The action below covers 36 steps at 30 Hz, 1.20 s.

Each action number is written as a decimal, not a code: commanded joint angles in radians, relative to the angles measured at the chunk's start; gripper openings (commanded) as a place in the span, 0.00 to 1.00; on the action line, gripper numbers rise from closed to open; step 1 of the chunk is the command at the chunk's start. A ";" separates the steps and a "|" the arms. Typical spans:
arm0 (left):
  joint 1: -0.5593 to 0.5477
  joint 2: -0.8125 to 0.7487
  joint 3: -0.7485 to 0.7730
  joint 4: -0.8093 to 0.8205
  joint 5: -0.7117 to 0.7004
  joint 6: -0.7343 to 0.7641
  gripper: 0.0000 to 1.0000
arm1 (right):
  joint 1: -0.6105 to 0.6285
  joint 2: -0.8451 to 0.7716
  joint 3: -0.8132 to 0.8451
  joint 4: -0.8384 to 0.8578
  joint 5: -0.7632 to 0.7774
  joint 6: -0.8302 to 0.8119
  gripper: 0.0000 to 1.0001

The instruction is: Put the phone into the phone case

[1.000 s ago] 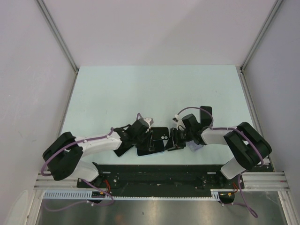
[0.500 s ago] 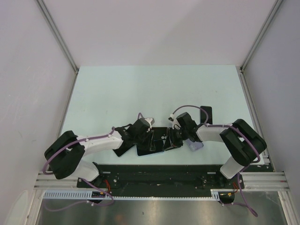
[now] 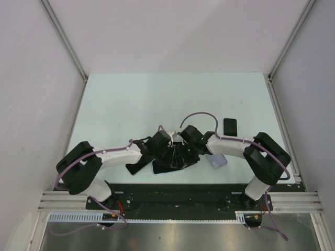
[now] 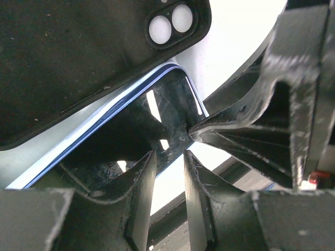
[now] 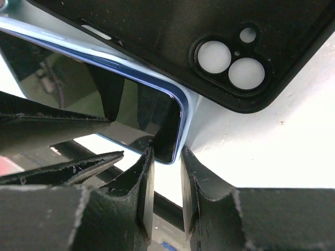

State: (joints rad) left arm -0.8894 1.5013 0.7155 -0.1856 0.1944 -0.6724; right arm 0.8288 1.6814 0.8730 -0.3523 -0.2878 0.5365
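We are seeing the phone (image 4: 131, 130) lying screen-up on the table (image 3: 131, 104), right beside the black phone case (image 4: 78, 57), while the left gripper (image 4: 168, 157) is hovering narrow and empty at its corner and the right gripper (image 5: 165, 154) is narrowly straddling that corner, grip unclear.

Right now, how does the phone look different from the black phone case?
The phone case is dull black; the phone is shiny like a mirror with a light blue rim. The case has round camera holes; the phone's showing face has none. The case seems to lie right beside the phone. Both are flat with rounded corners.
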 commanded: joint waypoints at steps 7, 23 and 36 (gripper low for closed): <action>-0.008 0.051 -0.044 -0.123 -0.095 0.045 0.36 | 0.145 0.178 -0.003 -0.034 0.322 -0.023 0.17; -0.006 -0.009 -0.045 -0.129 -0.136 0.039 0.38 | -0.034 -0.023 -0.084 0.202 -0.077 0.069 0.33; 0.006 -0.042 -0.044 -0.130 -0.162 0.039 0.39 | -0.224 -0.051 -0.252 0.470 -0.292 0.131 0.54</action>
State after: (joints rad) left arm -0.8967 1.4567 0.7048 -0.2237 0.1284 -0.6724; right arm 0.6254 1.5890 0.6407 0.0433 -0.5686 0.6640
